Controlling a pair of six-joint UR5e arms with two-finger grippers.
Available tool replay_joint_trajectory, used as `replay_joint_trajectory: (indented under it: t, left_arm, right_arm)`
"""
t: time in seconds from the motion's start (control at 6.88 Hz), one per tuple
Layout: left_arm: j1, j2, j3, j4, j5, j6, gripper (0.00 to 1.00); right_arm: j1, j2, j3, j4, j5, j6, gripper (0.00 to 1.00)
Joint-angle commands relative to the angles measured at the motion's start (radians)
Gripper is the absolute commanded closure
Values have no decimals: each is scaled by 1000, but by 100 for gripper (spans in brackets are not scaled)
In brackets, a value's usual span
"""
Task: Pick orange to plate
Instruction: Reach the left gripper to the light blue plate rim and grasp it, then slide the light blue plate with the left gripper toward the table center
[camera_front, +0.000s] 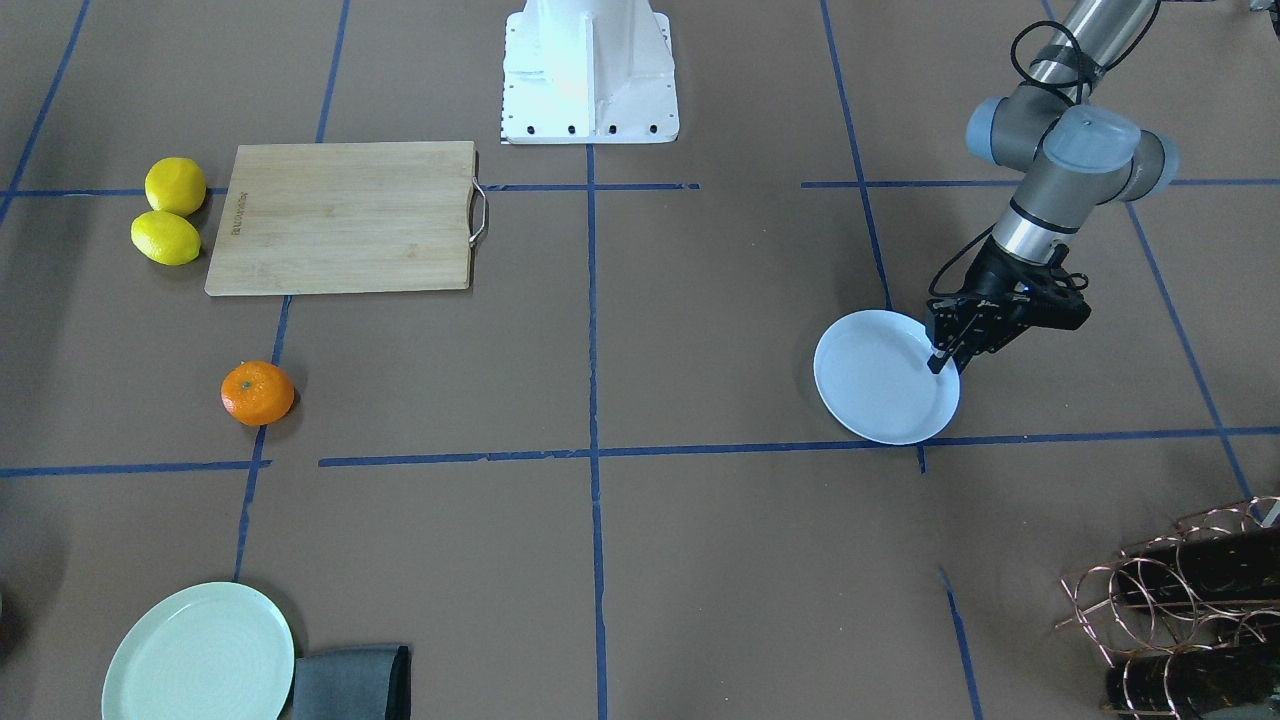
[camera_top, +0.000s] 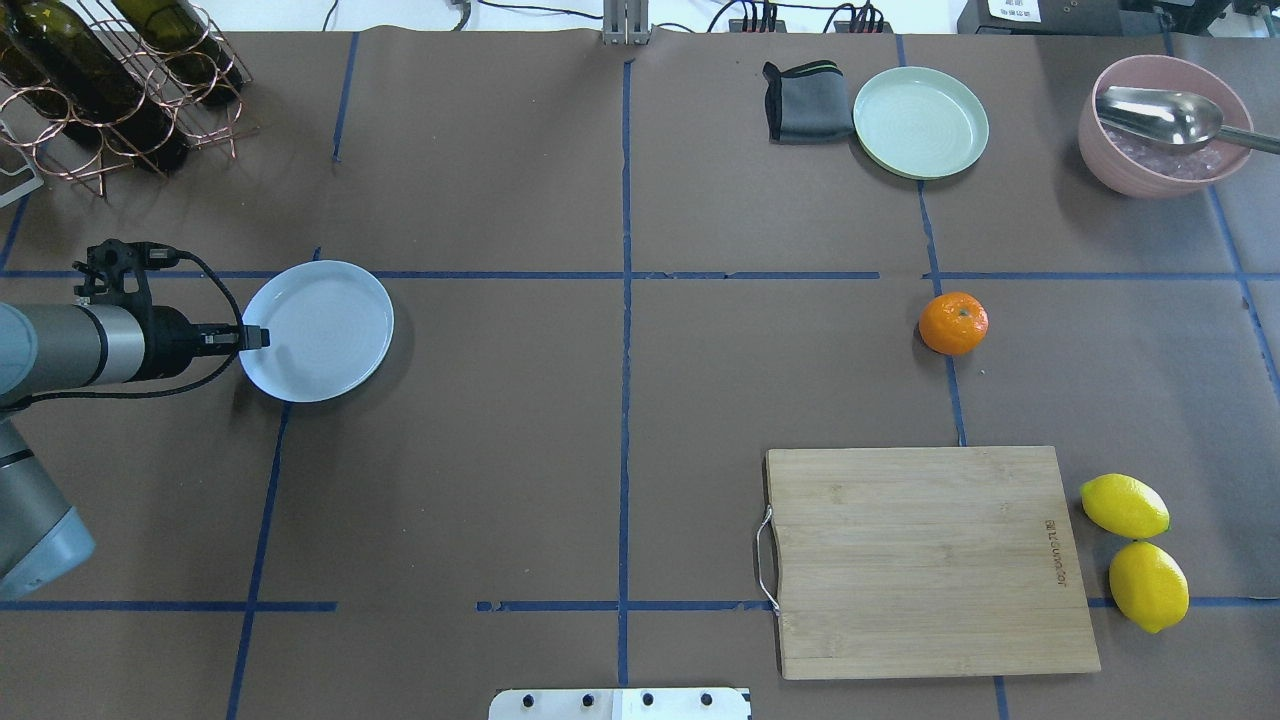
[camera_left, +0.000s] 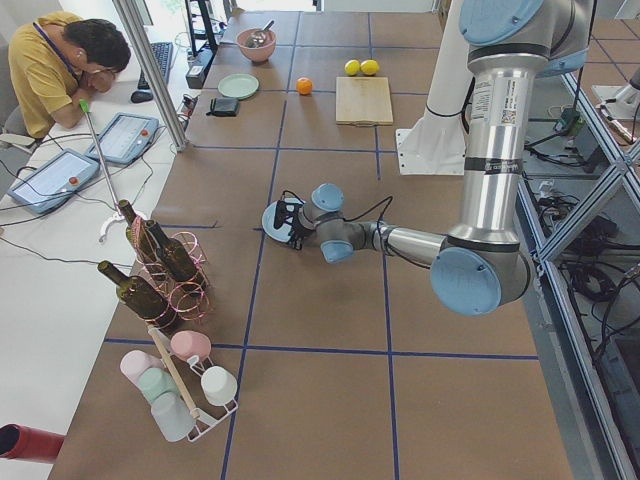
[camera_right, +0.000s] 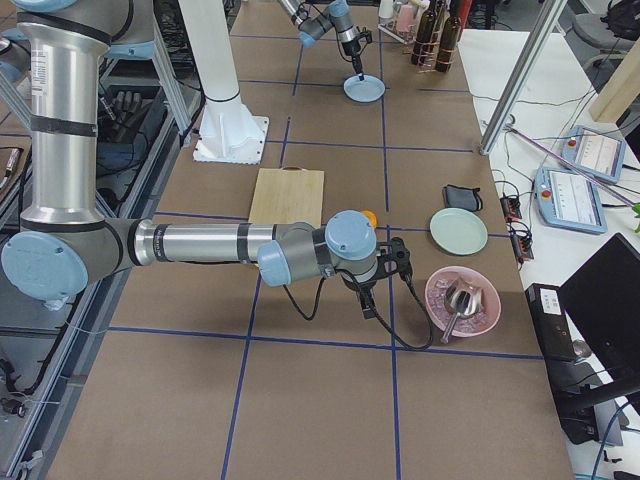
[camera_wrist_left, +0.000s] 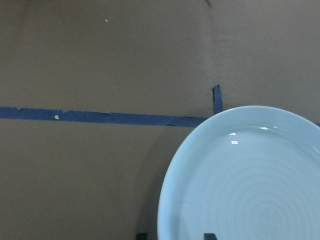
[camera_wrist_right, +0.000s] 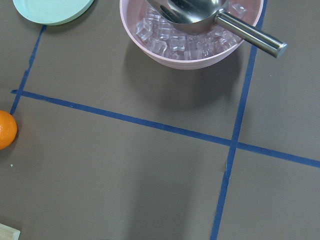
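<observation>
Left pincer (camera_front: 942, 358) narrow, closing on the plate (camera_front: 880, 395) at its rim: one fingertip (camera_wrist_left: 210, 236) inside the rim, the other outside. Rest of the plate spread out ahead of that pincer, on the brown paper (camera_top: 500, 420). Bottle rack (camera_top: 110, 90) beyond it on the far side, apart.

Orange (camera_top: 953, 323) well away from the left pincer, across the table's middle tape line (camera_top: 624, 400), apart from all else. From the right wrist view, just inside the left edge, well clear of the right pincer.

Right pincer (camera_right: 368, 308) seen only from the side, pointing down over the paper, between orange and bowl (camera_wrist_right: 190, 50). Cannot tell whether wide or narrow. Ahead of it, the pink bowl with ice and a metal scoop (camera_wrist_right: 240, 30). Beside the bowl, a mint plate (camera_wrist_right: 50, 12). On the orange's robot side, apart from it: board (camera_top: 925, 560) and two lemons (camera_top: 1124, 506).
</observation>
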Motion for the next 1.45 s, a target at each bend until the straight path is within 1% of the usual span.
replay_joint_trajectory:
  t: [0.0, 0.15, 0.29, 0.44, 0.58, 0.73, 0.87, 1.02, 1.16, 1.31]
  left_arm:
    - [0, -8, 23, -1, 0, 3, 100]
    - [0, -10, 9, 0, -3, 4, 100]
    - [0, -10, -34, 4, -9, 12, 100]
    - [-2, -55, -75, 70, -46, 8, 100]
    - [-2, -136, -91, 168, -46, -3, 100]
    - [1, -234, -83, 247, -44, -67, 100]
    - [18, -364, -62, 360, -43, -166, 100]
    - [94, -438, -56, 435, -32, -248, 100]
    - [183, -509, 0, 436, 70, -331, 100]
    - [222, -549, 65, 432, 128, -351, 100]
  right_arm:
    - [0, 0, -4, 1, 0, 0, 0]
    - [0, 0, -4, -1, 0, 0, 0]
    - [0, 0, -2, -1, 0, 0, 0]
    - [0, 0, -2, 1, 0, 0, 0]
    - [0, -2, -4, -1, 0, 0, 0]
    - [0, -5, -4, -1, 0, 0, 0]
    - [0, -6, -4, 1, 0, -2, 0]
    - [0, -8, -4, -1, 0, -2, 0]
    - [0, -12, -2, 1, 0, -2, 0]
    - [0, -12, -4, 1, 0, -2, 0]
